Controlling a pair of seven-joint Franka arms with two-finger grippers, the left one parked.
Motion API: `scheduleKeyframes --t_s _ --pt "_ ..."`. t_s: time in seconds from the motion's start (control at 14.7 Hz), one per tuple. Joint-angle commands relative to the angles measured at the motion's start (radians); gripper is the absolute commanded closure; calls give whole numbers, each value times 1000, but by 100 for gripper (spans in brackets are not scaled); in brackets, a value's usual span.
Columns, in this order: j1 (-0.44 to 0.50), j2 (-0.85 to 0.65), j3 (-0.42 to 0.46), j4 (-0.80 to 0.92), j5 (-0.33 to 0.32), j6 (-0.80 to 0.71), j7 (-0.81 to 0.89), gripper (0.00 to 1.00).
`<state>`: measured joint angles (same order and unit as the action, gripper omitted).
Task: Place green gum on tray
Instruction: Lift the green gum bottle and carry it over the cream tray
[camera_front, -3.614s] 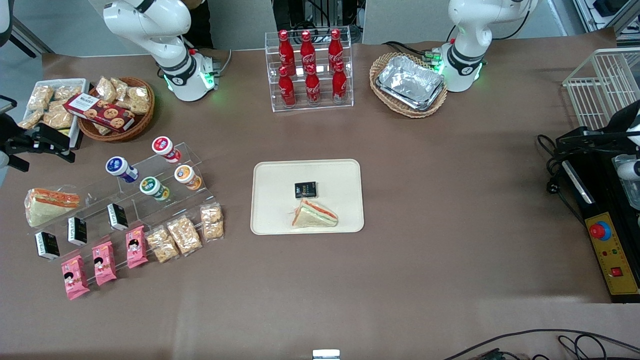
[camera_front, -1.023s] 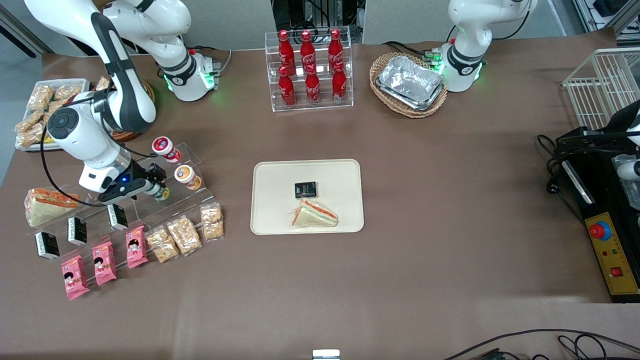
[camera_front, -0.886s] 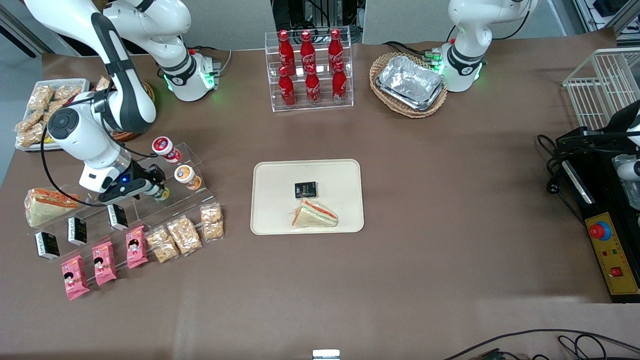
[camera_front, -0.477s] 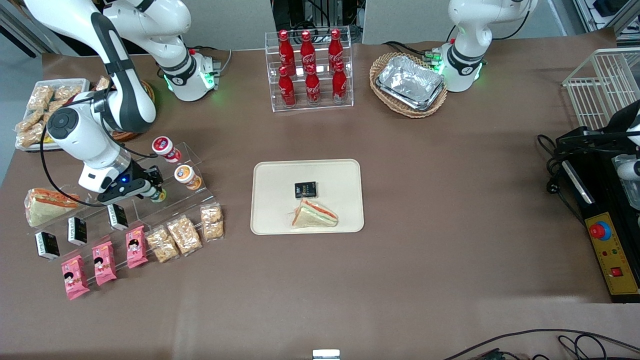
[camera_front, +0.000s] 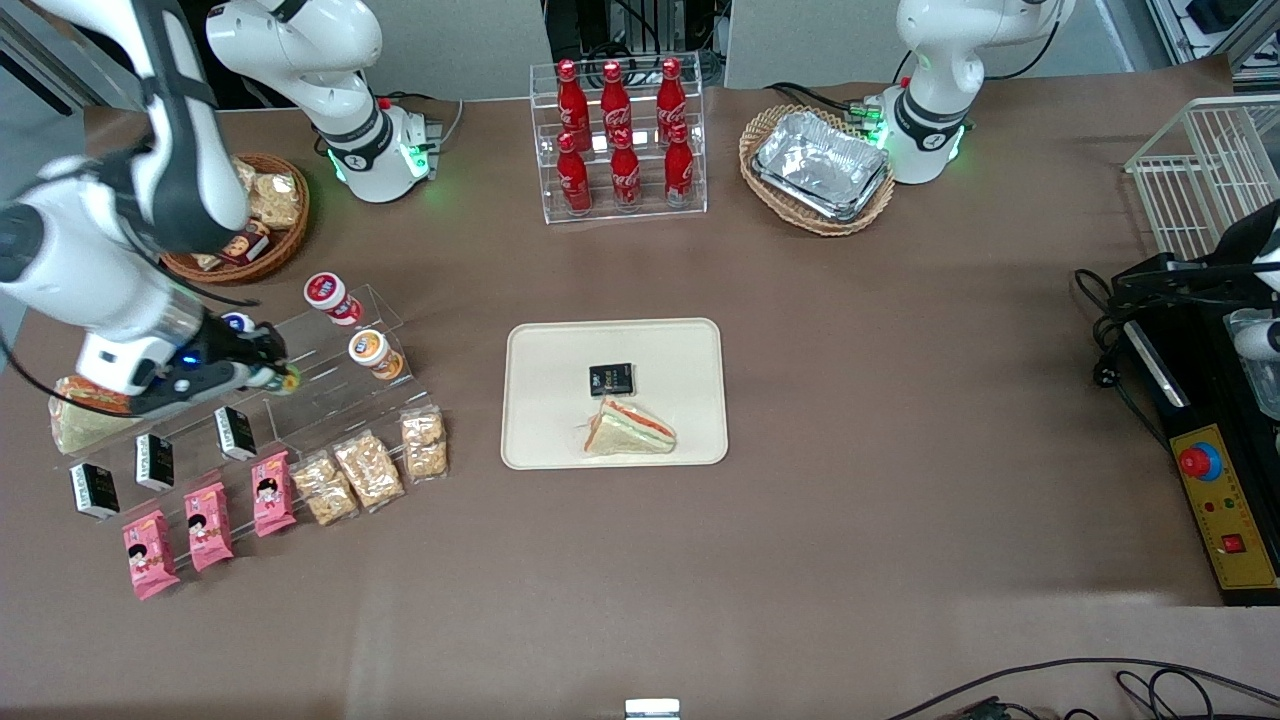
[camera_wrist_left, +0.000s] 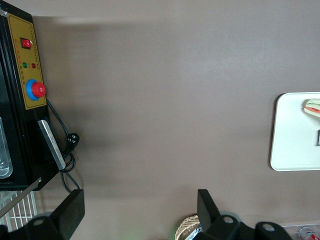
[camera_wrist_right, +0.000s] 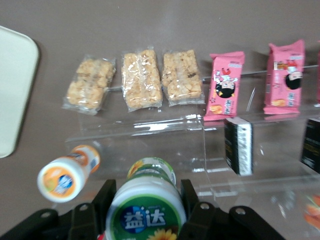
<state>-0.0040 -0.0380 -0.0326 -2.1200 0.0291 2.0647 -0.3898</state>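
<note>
My right gripper (camera_front: 272, 377) is shut on the green gum (camera_front: 285, 380), a small white jar with a green-rimmed lid. It hangs above the clear acrylic stand (camera_front: 330, 400) at the working arm's end of the table. In the right wrist view the green gum (camera_wrist_right: 146, 212) faces the camera lid first, and the black fingers (camera_wrist_right: 102, 200) of the gripper (camera_wrist_right: 147, 204) press on both its sides. The cream tray (camera_front: 550, 360) lies mid-table, well apart from the gripper, and holds a sandwich (camera_front: 630, 428) and a small black pack (camera_front: 611, 379). An edge of the tray (camera_wrist_right: 12, 85) shows in the right wrist view.
On the stand sit an orange-lidded jar (camera_front: 371, 350), a red-lidded jar (camera_front: 325, 293) and a blue-lidded jar (camera_front: 238, 322), partly hidden by the arm. Black packs (camera_front: 235, 432), pink packs (camera_front: 272, 492) and cracker bags (camera_front: 368, 468) line its lower steps. A cola bottle rack (camera_front: 618, 135) stands farther back.
The gripper has lifted the green gum off the stand and drawn it back toward the working arm's end. The arm now sits higher and nearer the camera.
</note>
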Motion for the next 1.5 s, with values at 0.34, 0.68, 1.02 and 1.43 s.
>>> scheduleKeyframes --t_s 0.34,0.68,1.02,1.43 --pt "70 6 -1 460 9 -445 118 98" --pt "275 4 -3 506 8 -480 518 96" --pt "461 41 -4 505 5 -416 869 96" --pt "588 142 -6 369 -6 -226 1138 96"
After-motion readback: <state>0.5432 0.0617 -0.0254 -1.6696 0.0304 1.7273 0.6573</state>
